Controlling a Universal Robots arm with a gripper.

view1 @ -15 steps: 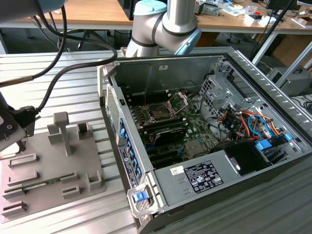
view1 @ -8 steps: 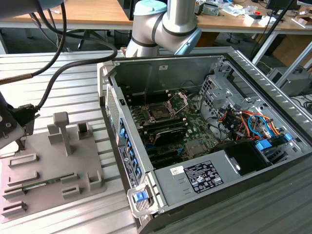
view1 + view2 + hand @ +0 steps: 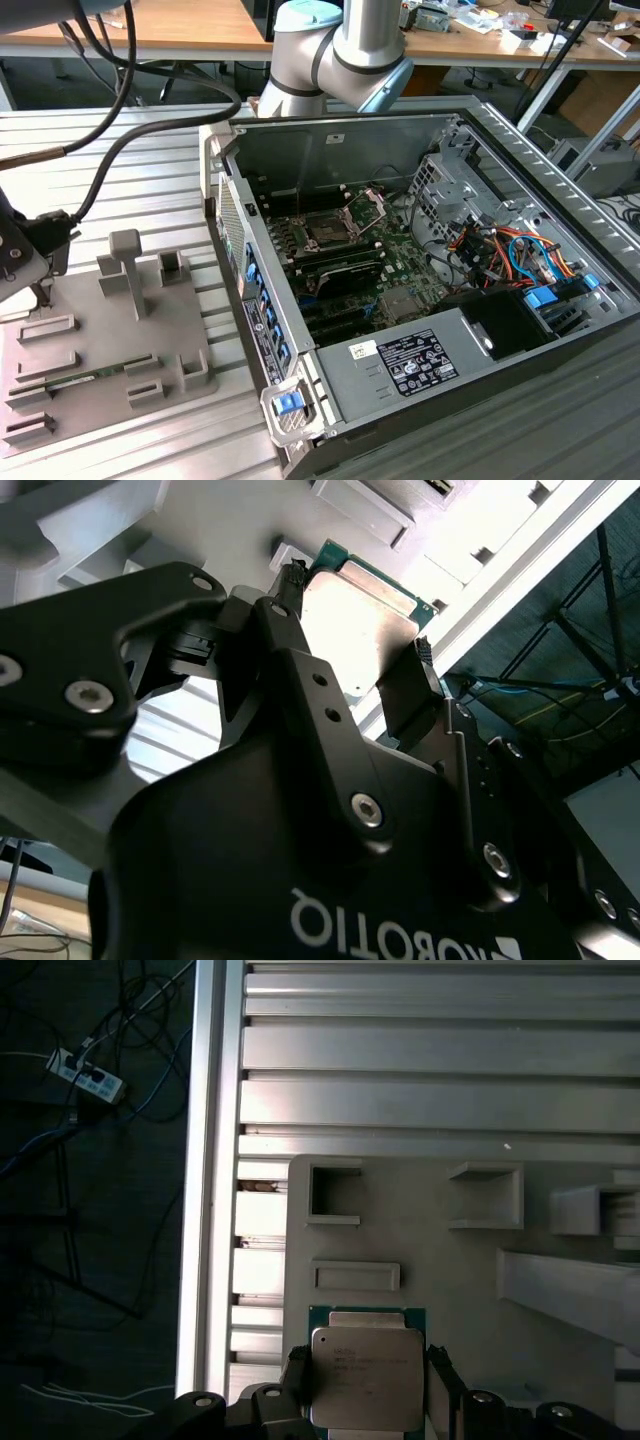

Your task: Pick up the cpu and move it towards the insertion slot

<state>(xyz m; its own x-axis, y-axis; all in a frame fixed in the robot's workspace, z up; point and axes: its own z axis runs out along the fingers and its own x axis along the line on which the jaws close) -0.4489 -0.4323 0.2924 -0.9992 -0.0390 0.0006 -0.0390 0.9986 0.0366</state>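
Note:
The cpu (image 3: 366, 1385) is a small square chip with a silvery top and a thin green rim, lying low over the grey plastic tray (image 3: 450, 1280) near its corner. My gripper (image 3: 367, 1365) has one black finger against each side of the chip, shut on it; the second wrist view shows the same hold on the cpu (image 3: 365, 630) by the gripper (image 3: 355, 615). In the exterior view the gripper (image 3: 40, 292) hangs at the far left over the tray (image 3: 110, 345). The insertion slot (image 3: 330, 228) lies inside the open computer case, its metal frame (image 3: 366, 206) tilted up.
The tray carries upright grey posts (image 3: 127, 268) and several pockets. The case wall (image 3: 250, 290) stands between tray and motherboard. Cables (image 3: 500, 250) and a drive cage (image 3: 445, 185) crowd the case at the exterior view's right. Thick arm cables (image 3: 130, 110) hang over the ribbed table.

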